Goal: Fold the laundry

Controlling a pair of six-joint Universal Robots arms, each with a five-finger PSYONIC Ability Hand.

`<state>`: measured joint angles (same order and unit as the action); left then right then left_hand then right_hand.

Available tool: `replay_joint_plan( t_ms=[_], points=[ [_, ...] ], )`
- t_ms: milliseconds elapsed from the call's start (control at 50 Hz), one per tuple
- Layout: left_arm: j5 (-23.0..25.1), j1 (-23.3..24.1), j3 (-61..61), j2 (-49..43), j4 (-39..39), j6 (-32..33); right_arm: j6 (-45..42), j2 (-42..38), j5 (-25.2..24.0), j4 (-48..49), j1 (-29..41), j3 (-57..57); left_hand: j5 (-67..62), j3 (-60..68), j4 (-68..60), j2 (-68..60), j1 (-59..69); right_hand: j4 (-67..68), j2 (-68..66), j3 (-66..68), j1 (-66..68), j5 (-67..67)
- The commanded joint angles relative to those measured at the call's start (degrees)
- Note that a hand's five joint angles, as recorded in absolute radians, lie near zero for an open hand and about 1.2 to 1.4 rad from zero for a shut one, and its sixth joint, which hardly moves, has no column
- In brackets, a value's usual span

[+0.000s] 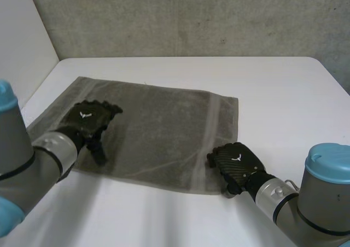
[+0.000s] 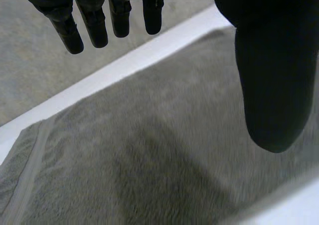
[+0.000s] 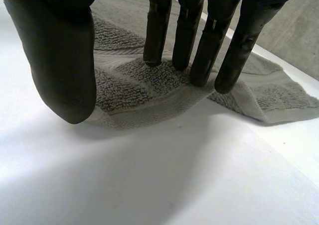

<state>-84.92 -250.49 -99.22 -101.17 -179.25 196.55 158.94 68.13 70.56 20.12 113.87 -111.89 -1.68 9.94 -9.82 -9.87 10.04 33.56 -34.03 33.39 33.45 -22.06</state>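
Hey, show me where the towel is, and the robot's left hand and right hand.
towel (image 1: 158,132): head view, on its flat middle.
left hand (image 1: 87,117): head view, on the back of the hand.
right hand (image 1: 237,160): head view, on the back of the hand.

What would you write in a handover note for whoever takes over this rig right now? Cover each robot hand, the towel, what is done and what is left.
The left robot hand is open, over the near left part of the grey towel, holding nothing.
The right robot hand is open at the towel's near right corner, fingertips on the cloth, thumb at its edge.
The towel lies spread out on the white table.
Done: no fold yet.
Left: grasp the near edge, then make every fold.
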Motion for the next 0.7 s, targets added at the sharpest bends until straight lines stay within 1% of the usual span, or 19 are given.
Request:
replay_joint_plan(
  t_ms=[20, 240, 340, 700],
  points=[
    [5.90, -5.62, -5.19, 2.47, -6.10, 3.58, -0.04, -0.62, 0.11, 0.19, 0.74, 0.10, 1.29, 0.44, -0.56, -0.51, 0.34, -3.80, 4.26, -3.63, -3.69, 2.30],
    [6.88, -6.59, -9.93, 2.74, -12.52, 3.75, -0.04, -1.15, 0.11, 1.50, 1.00, 0.54, 1.29, 0.44, -0.56, -0.51, 0.34, 0.90, -0.44, 1.07, 1.01, -2.40],
    [6.79, -6.50, -10.38, 3.09, -13.84, 3.84, -0.12, -1.68, 0.11, 1.68, 1.00, 0.89, 1.29, 0.44, -0.56, -0.51, 0.34, 2.25, -1.79, 2.42, 2.37, -3.76],
    [6.70, -7.03, -10.47, 3.88, -14.02, 3.75, -1.18, -4.14, 0.81, 2.82, 1.00, 3.17, 1.29, 0.44, -0.56, -0.51, 0.34, 5.62, -5.16, 5.79, 5.73, -7.12]
  ],
)
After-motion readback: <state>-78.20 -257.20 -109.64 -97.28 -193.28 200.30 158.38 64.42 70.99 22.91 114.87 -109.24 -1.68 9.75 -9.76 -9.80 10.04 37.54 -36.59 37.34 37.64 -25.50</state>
